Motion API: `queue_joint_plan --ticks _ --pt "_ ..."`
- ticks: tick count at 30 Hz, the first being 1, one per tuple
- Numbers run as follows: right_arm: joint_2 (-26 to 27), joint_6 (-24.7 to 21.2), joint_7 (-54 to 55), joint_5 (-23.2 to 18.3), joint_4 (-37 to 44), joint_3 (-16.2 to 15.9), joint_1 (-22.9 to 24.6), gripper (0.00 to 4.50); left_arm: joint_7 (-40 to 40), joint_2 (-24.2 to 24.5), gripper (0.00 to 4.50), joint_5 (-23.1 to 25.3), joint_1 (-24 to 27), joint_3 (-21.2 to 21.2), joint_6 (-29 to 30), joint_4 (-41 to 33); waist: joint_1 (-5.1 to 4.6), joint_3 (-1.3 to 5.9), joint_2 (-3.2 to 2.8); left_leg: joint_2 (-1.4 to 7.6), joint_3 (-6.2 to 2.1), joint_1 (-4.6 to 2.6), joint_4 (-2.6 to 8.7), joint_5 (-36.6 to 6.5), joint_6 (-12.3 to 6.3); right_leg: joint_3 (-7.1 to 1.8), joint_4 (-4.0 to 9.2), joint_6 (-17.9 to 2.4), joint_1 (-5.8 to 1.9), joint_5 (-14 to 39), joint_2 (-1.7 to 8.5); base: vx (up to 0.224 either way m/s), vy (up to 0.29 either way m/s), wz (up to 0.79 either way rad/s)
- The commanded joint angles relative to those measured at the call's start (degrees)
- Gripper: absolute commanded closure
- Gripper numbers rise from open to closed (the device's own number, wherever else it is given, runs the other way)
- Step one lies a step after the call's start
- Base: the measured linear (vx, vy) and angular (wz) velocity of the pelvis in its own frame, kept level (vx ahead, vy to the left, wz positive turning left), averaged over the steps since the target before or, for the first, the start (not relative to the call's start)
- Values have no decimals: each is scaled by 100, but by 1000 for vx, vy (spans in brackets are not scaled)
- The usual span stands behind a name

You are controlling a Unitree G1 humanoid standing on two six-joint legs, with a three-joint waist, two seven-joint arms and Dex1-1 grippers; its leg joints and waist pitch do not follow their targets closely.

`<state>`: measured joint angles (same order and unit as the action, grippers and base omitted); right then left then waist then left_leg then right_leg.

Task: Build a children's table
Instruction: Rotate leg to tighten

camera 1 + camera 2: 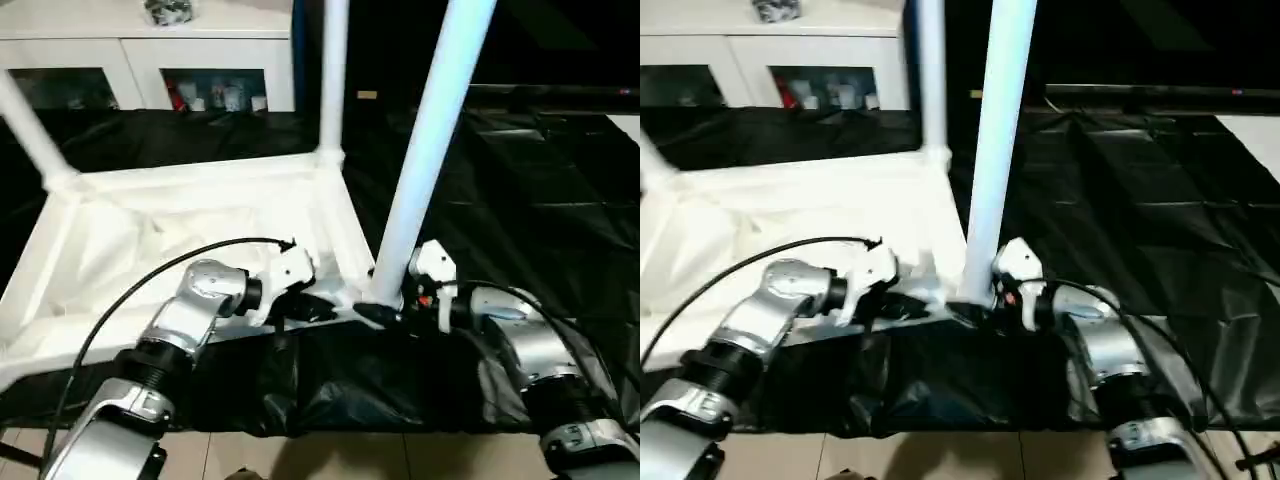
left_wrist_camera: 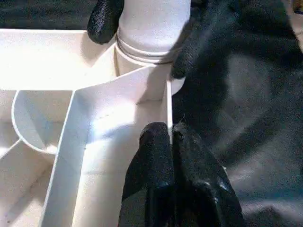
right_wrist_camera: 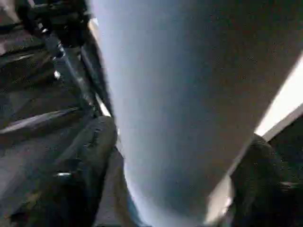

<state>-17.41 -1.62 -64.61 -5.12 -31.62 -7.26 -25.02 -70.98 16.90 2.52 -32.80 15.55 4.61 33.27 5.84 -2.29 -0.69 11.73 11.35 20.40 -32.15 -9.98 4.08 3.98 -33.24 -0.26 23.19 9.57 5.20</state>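
Inverted on the black sheet (image 1: pixel 520 200), the tabletop (image 1: pixel 200 220) lies ribbed side up. Its near right corner socket (image 2: pixel 142 61) receives the leg (image 1: pixel 430 150), held at the base between the right gripper (image 1: pixel 385 312) fingers (image 3: pixel 90 156). The left gripper (image 2: pixel 171 142) is pinched on the thin rim wall just beside it. Hollow plastic probably handles light, stiff and slippery; low grips near the socket suit best.

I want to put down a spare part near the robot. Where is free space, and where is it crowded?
Free: the black sheet right of the near leg, and the tabletop's ribbed underside between the legs. Crowded: the near corner socket, where the left gripper pinches the rim and the right gripper clamps that leg.
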Motion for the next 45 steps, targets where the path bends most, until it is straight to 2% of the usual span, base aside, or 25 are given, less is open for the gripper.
queue_joint_plan --ticks 1,5,8,12,15,18,19,21,22,23,25,26,27,28,29,32,33,34,36,39,40,41,42,43,45 --pt "129 3 -589 -24 93 -604 51 143 -54 -95 450 -109 -58 80 -88 -128 21 308 107 181 -46 -41 330 -1310 -412 -217 345 -1240 -265 1537 314 0 0 0" --pt "43 -9 -853 26 123 -715 50 166 -123 -29 450 -128 -74 79 -109 -99 53 300 112 187 -56 -52 344 -1388 -324 -226 363 -1135 -253 1769 322 0 0 0" --pt "3 -10 -1011 44 172 -805 81 178 -126 -2 450 -151 -85 58 -129 -78 68 314 129 182 -56 -43 333 -1299 -324 -228 343 -1132 -263 1647 323 0 0 0" --pt "58 -22 -982 24 170 -789 106 184 -82 -24 450 -167 -69 27 -143 -69 76 320 125 174 -52 -32 319 -1199 -359 -227 323 -1169 -268 1508 320 0 0 0" --pt "254 -51 -669 -38 96 -639 142 185 277 -162 450 -165 -92 -64 -145 11 72 319 114 172 -54 -29 318 -1203 -356 -223 323 -1171 -269 1518 317 0 0 0" --pt "592 -78 152 -8 -155 -372 86 185 916 -395 450 -39 -209 -151 -118 204 69 295 106 165 -57 -43 336 -1395 -299 -222 367 -1101 -256 1844 319 0 0 0" --pt "647 -95 306 8 -205 -333 69 185 1007 -434 450 -23 -226 -161 -106 228 29 262 114 146 -79 -73 360 -1664 -167 -215 437 -963 -226 2398 331 0 0 0" --pt "1012 -176 1433 156 -574 -90 -69 185 1764 -734 450 130 -358 -233 33 416 -6 252 96 144 -95 -126 373 -1842 -39 -216 504 -808 -171 2857 342 -25 -2 0" --pt "1195 -176 1971 223 -755 17 -147 185 2092 -904 450 171 -422 -268 152 493 -48 247 100 123 -116 -125 375 -1951 34 -193 518 -709 -176 3122 338 -57 6 -1" --pt "1274 -185 2178 241 -821 54 -178 185 2225 -981 450 187 -443 -281 192 517 -68 249 106 116 -133 -118 381 -1997 32 -177 551 -601 -186 3289 350 -57 6 -1" --pt "1359 -229 2409 266 -877 88 -212 185 2410 -1063 450 217 -467 -299 219 549 -102 242 101 115 -140 -122 387 -2081 -4 -168 586 -536 -169 3372 339 0 0 0" --pt "1627 -406 3168 353 -1090 192 -344 185 2797 -1282 450 301 -511 -286 269 608 -110 258 72 118 -149 -113 393 -2044 -22 -171 580 -534 -183 3273 343 0 0 0" --pt "1735 -447 3507 417 -1181 217 -406 185 2982 -1378 450 329 -527 -294 314 629 -142 256 71 115 -158 -81 413 -2035 -3 -165 565 -554 -191 3163 327 0 0 0" --pt "1895 -504 3969 487 -1305 280 -500 185 3192 -1502 450 358 -546 -301 383 651 -163 244 78 105 -157 -93 411 -2133 20 -153 580 -526 -171 3236 318 0 0 0" --pt "1970 -496 4150 525 -1361 309 -547 185 3250 -1548 450 375 -553 -293 393 664 -174 253 91 84 -148 -131 388 -2208 5 -153 611 -485 -144 3361 324 0 0 0" --pt "2057 -324 4364 645 -1465 343 -616 185 3305 -1604 450 421 -575 -305 355 723 -193 263 98 74 -145 -96 386 -2165 -97 -168 622 -443 -146 3301 324 0 0 0" --pt "2073 -227 4346 614 -1503 379 -643 129 3304 -1608 450 434 -576 -310 343 732 -193 266 107 75 -145 -90 387 -2143 -119 -173 617 -447 -151 3255 329 0 0 0" --pt "2070 -151 4335 578 -1508 416 -656 115 3269 -1596 450 433 -570 -314 335 726 -191 270 95 83 -144 -80 390 -2092 -154 -182 601 -488 -155 3142 330 0 0 0" --pt "2038 -140 4114 424 -1436 483 -649 113 3070 -1528 450 391 -528 -295 298 664 -190 271 101 88 -141 -61 395 -2041 -181 -186 582 -527 -168 3012 324 0 0 0" --pt "1851 -4 3864 525 -1305 315 -621 72 2756 -1352 450 336 -449 -251 188 585 -192 276 78 100 -133 -48 403 -1963 -211 -202 547 -652 -182 2718 319 0 0 0" --pt "1851 -4 3864 525 -1305 315 -621 72 2756 -1352 450 336 -449 -251 188 585 -195 281 84 102 -125 -46 400 -1947 -213 -205 534 -699 -189 2613 317 0 0 0" --pt "1638 60 3403 537 -1161 169 -559 72 2366 -1174 450 268 -371 -203 59 491 -191 281 87 99 -126 -42 401 -1926 -224 -205 530 -718 -196 2576 317 0 0 0" --pt "1591 87 3293 539 -1134 144 -545 72 2275 -1135 450 254 -354 -195 25 472 -176 291 89 100 -128 -39 396 -1912 -245 -201 521 -733 -213 2518 320 0 0 0" --pt "1567 100 3236 540 -1120 130 -538 72 2227 -1114 450 247 -346 -191 7 462 -181 297 97 103 -120 -7 394 -1764 -293 -213 484 -797 -239 2301 321 0 0 0" --pt "1283 211 2404 423 -927 -7 -431 72 1671 -899 450 122 -260 -151 -77 324 -171 302 94 107 -108 -7 378 -1685 -354 -219 477 -848 -245 2217 328 0 0 0"
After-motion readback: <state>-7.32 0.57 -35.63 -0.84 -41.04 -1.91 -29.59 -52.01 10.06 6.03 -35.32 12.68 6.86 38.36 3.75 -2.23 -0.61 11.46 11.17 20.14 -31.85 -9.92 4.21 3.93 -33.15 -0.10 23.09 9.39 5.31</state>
